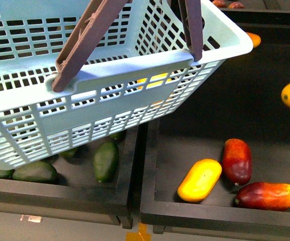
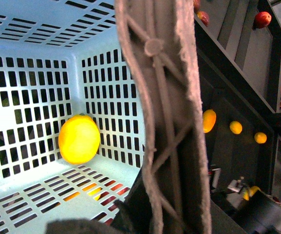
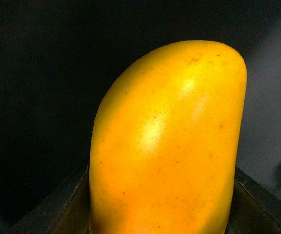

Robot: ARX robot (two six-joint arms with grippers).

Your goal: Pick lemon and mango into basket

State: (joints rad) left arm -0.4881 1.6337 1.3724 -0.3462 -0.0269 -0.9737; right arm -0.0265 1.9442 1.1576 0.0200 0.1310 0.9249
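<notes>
turquoise basket point(image 1: 134, 68) — lemon point(image 2: 79, 139) inside, mango point(image 3: 169, 146) apart

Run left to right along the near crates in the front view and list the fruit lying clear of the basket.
low green fruit → upright green fruit → yellow mango → upright red mango → lying red mango

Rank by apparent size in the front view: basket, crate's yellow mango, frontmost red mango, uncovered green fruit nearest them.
1. The basket, though closest to the camera.
2. The yellow mango and frontmost red mango: alike, unranked.
3. The green fruit, smallest.
</notes>
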